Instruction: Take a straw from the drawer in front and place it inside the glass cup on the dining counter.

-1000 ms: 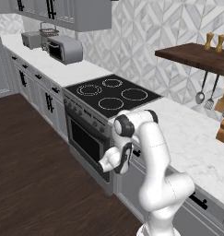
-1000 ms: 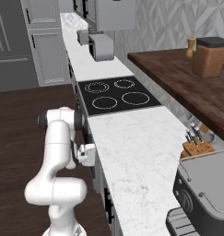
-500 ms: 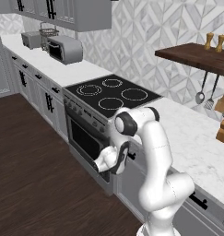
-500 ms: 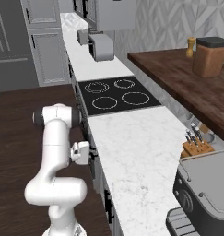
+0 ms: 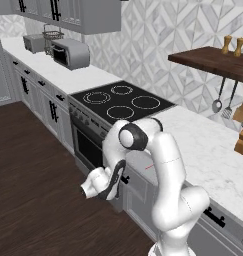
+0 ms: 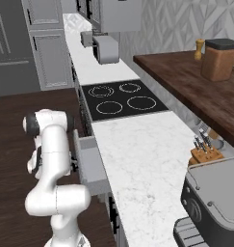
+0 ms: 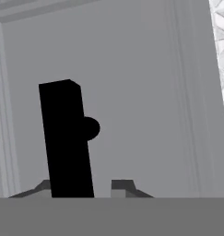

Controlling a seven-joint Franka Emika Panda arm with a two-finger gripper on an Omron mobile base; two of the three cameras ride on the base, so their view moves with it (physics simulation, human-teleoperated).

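**While the drawer stands partly out, the pincer straddles its handle**

Where the arm folds down in front of the cabinets, the pincer [image 7: 83, 186] sits low, right at the drawer [image 6: 89, 164], pointing into its flat grey front panel [image 7: 145, 115]. Seen from the hand, the black bar handle [image 7: 65, 138] rises directly ahead of the pincer, between its two tips. One fingertip [image 7: 42, 187] is partly hidden behind the bar, right against it. The other fingertip [image 7: 123, 185] stands clear, with a strip of grey panel showing between it and the bar. So the pincer is partly spread around the handle, not pressed tight onto it.

From the right base camera the drawer juts out of the cabinet row as a shallow light-grey box, just beyond the pincer and beneath the edge of the white marble surface [image 6: 137, 159]. Its inside is clear to see there, with no contents showing in the visible part. From the left base camera a thin red sliver, apparently the straw [image 5: 149, 165], shows just past the pincer, inside the open drawer, below the lip of that surface. Farther beyond the pincer and to one side, the black cooktop [image 5: 120, 102] is set into the same run of marble.
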